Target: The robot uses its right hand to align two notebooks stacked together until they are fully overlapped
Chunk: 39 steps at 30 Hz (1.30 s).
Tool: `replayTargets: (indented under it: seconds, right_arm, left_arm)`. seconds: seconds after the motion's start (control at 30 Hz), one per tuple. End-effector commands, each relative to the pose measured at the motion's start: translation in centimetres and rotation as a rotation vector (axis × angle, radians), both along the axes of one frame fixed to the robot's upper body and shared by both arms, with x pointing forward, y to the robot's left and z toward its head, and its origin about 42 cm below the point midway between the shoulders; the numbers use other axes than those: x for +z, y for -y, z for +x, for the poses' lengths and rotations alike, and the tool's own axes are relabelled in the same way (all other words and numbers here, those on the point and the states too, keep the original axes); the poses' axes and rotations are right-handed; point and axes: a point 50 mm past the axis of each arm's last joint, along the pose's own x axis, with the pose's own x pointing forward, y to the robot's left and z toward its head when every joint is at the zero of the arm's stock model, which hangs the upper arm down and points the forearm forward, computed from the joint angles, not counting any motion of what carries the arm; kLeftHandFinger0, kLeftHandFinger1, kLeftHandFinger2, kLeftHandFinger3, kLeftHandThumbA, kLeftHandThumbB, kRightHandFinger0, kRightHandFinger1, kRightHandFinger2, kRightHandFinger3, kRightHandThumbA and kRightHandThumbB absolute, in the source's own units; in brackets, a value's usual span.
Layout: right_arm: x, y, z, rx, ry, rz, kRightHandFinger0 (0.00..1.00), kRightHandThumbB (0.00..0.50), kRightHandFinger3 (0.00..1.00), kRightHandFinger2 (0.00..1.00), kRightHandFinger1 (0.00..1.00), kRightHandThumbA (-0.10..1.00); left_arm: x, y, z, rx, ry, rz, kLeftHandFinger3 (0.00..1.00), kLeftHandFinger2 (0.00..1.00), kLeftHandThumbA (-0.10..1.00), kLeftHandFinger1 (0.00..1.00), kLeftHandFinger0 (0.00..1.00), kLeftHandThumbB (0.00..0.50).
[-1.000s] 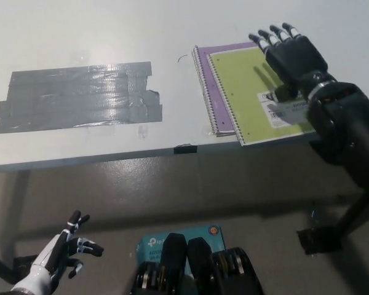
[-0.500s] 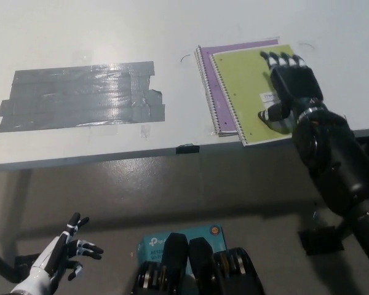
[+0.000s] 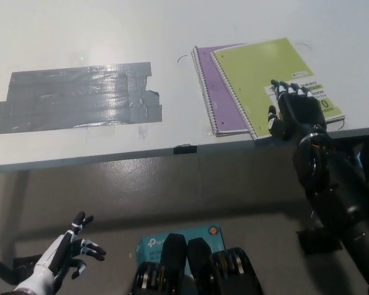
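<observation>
A green spiral notebook (image 3: 264, 77) lies on top of a purple one (image 3: 218, 92) at the right of the white table (image 3: 111, 37). The green one is skewed and shifted right, so a purple strip shows along its left side. My black right hand (image 3: 293, 112) is open over the green cover's near part, close to the table's front edge. My white left hand (image 3: 64, 255) hangs open below the table at the lower left.
A large patch of grey tape (image 3: 80, 95) covers the table's left part. A small black mark (image 3: 185, 148) sits on the front edge. A teal box (image 3: 172, 239) lies on the floor below.
My right hand has drawn back from the green notebook's far part to its near edge. The green notebook has slid and turned rightward, baring more of the purple one.
</observation>
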Motion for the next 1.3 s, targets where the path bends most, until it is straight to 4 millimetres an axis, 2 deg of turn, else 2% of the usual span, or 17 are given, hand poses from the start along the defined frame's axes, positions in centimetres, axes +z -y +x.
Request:
replayTargets:
  seconds: [0.0,0.07,0.1,0.2,0.33,0.43,0.6,0.63,0.7,0.8,0.93,1.1,1.27]
  right_arm:
    - [0.0,-0.7,0.0,0.015,-0.036,-0.001,1.0,0.244,1.0,1.0,1.0,1.0]
    - [-0.2,-0.9,0.0,0.023,-0.057,-0.004,1.0,0.272,1.0,1.0,1.0,1.0]
    - [-0.8,-1.1,-0.1,0.035,-0.11,-0.018,1.0,0.336,1.0,1.0,1.0,1.0]
    - [-1.2,-1.0,-0.3,0.045,-0.165,-0.027,1.0,0.354,1.0,1.0,1.0,1.0]
    - [-2.6,-0.8,-1.1,0.057,-0.224,-0.058,1.0,0.343,1.0,1.0,1.0,1.0]
    - [-3.2,-0.8,-1.5,0.063,-0.239,-0.063,1.0,0.329,1.0,1.0,1.0,1.0]
    - [-3.3,-1.0,-1.6,0.074,-0.241,-0.082,1.0,0.336,1.0,1.0,1.0,1.0]
    - [-3.2,-1.2,-1.5,0.076,-0.243,-0.079,1.0,0.339,1.0,1.0,1.0,1.0]
    - [-2.9,-1.5,-1.4,0.088,-0.242,-0.084,1.0,0.341,1.0,1.0,1.0,1.0]
    - [-2.6,-2.0,-1.1,0.088,-0.233,-0.082,1.0,0.373,1.0,1.0,1.0,1.0]
    - [-2.0,-3.0,-0.8,0.079,-0.23,-0.073,1.0,0.38,1.0,1.0,1.0,1.0]
    - [-1.2,-5.4,-0.7,0.039,-0.239,-0.07,1.0,0.392,1.0,1.0,1.0,1.0]
    - [-1.0,-7.0,-0.5,0.019,-0.253,-0.053,1.0,0.356,1.0,1.0,1.0,1.0]
  left_arm:
    - [1.3,0.2,0.6,-0.032,0.054,0.01,1.0,0.43,1.0,0.45,0.28,0.5]
    - [1.3,0.2,0.7,-0.029,0.051,0.008,1.0,0.43,1.0,0.43,0.26,0.5]
    - [1.3,0.2,0.7,-0.03,0.047,0.002,1.0,0.41,1.0,0.42,0.22,0.5]
    - [1.4,0.2,1.0,-0.038,0.061,0.007,1.0,0.4,1.0,0.43,0.24,0.5]
    - [1.3,0.2,1.0,-0.041,0.061,0.017,1.0,0.38,1.0,0.43,0.23,0.5]
    - [1.5,0.2,1.0,-0.044,0.066,0.025,1.0,0.4,1.0,0.43,0.25,0.5]
    - [1.6,0.4,0.9,-0.05,0.064,0.013,1.0,0.4,1.0,0.42,0.26,0.5]
    - [1.5,0.4,0.9,-0.053,0.067,0.012,1.0,0.41,1.0,0.44,0.3,0.5]
    - [1.6,0.4,0.8,-0.054,0.065,0.018,1.0,0.4,1.0,0.41,0.27,0.5]
    - [1.6,0.5,0.8,-0.052,0.064,0.018,1.0,0.39,1.0,0.42,0.24,0.5]
    - [1.8,0.6,1.0,-0.053,0.072,0.02,1.0,0.38,1.0,0.4,0.23,0.5]
    - [1.8,0.6,1.0,-0.051,0.069,0.01,1.0,0.37,1.0,0.4,0.21,0.5]
    - [1.8,0.6,1.0,-0.049,0.07,0.006,1.0,0.35,1.0,0.41,0.19,0.5]
